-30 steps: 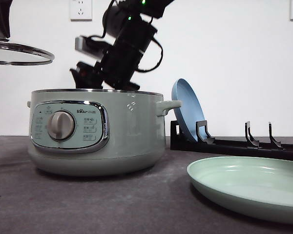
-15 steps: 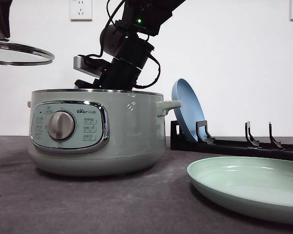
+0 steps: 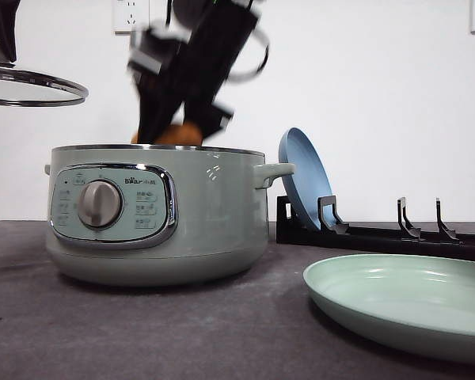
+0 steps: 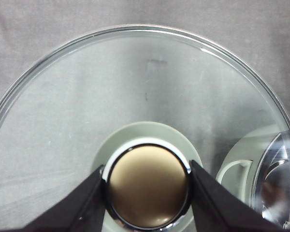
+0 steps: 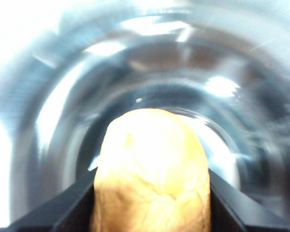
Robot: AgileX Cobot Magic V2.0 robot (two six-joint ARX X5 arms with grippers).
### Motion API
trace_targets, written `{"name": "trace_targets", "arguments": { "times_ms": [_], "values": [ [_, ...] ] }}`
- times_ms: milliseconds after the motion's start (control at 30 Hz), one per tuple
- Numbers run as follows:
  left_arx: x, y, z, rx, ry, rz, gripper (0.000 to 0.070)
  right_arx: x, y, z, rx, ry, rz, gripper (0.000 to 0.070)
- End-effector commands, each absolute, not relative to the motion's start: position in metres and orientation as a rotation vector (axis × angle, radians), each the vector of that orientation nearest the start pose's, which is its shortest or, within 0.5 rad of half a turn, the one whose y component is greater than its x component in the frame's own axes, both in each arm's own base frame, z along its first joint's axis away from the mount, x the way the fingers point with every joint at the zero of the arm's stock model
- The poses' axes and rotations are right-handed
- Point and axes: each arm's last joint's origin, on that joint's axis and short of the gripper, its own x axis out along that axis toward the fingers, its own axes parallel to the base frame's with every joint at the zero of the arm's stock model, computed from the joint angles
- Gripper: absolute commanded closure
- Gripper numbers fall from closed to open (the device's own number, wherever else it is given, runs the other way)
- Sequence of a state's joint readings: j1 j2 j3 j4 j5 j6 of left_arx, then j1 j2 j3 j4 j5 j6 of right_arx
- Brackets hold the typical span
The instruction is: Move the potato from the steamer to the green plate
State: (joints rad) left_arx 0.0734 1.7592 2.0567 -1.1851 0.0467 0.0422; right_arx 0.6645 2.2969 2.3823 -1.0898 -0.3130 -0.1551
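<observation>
The left gripper is clamped on the bronze, chrome-ringed knob of the glass lid, one dark finger touching each side; through the glass lies the grey desk; part of the steamer and its pale handle appears beneath the lid's edge.
</observation>
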Motion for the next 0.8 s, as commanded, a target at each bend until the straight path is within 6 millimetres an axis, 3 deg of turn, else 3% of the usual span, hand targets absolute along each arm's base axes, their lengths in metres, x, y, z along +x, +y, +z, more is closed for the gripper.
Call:
{"name": "trace_targets", "arguments": {
  "times_ms": [0, 233, 400, 567, 767],
  "values": [
    [0.344, 0.024, 0.43, -0.011, 0.816, 0.008, 0.07, 0.367, 0.296, 0.334, -0.29, 0.914, 0.968, 0.0462],
    [0.344, 0.024, 0.43, -0.011, 0.817, 0.008, 0.07, 0.325, 0.239, 0.401, -0.275, 0.944, 0.915, 0.0461],
    [0.344, 0.024, 0.429, -0.012, 0.824, 0.008, 0.07, 0.29, 0.2, 0.432, -0.286, 0.916, 0.838, 0.0461],
    [0.344, 0.023, 0.429, -0.011, 0.824, 0.006, 0.07, 0.253, 0.163, 0.441, -0.285, 0.936, 0.783, 0.0461],
    [0.344, 0.023, 0.429, -0.011, 0.824, 0.006, 0.07, 0.208, 0.122, 0.428, -0.261, 0.969, 0.736, 0.0461]
  ]
}}
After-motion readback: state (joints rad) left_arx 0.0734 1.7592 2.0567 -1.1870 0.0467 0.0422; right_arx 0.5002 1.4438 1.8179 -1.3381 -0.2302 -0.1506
